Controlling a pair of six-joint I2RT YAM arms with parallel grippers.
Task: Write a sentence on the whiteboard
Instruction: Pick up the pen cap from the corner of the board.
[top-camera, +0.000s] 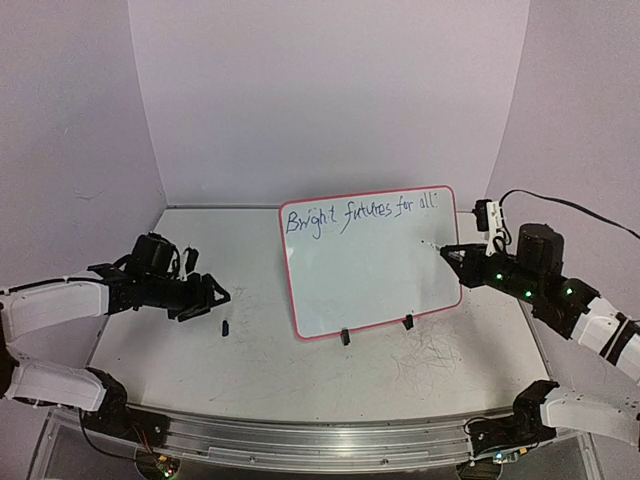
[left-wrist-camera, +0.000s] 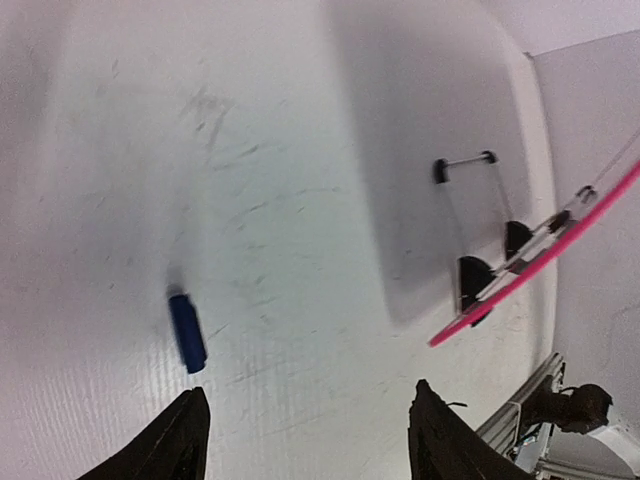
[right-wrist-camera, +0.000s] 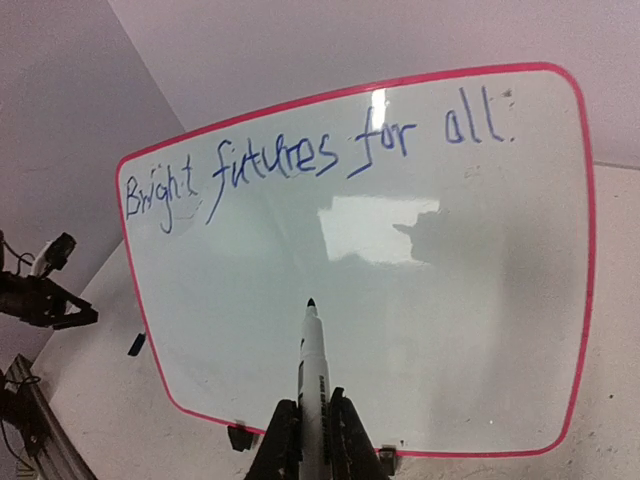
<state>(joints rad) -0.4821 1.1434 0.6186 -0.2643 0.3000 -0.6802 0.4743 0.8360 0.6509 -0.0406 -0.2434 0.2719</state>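
Here we are over the table (top-camera: 260, 360), and the whiteboard (top-camera: 380, 280) stands right of centre, propped up and leaning back on its two black clip feet (top-camera: 345, 337), its pink rim running round it. Along its top edge we can read the sentence (right-wrist-camera: 320, 155) in thin blue handwriting, "Bright futures for all", running from the left corner across to the right one; the rest of the board below it is bare white. On the right side we see the right gripper (right-wrist-camera: 312, 418) pinched tight on the marker (right-wrist-camera: 311, 350), which sticks straight out from between the fingers with its dark tip aimed at the board's face, below the writing. We cannot tell whether that tip touches the surface. Over on the left, the left gripper (top-camera: 217, 297) hovers low above the tabletop, well apart from the board, and in its own wrist view its fingers (left-wrist-camera: 178, 440) stand wide apart with nothing between them. Just ahead of them a small blue piece (left-wrist-camera: 187, 332) lies flat on the table, on its own.
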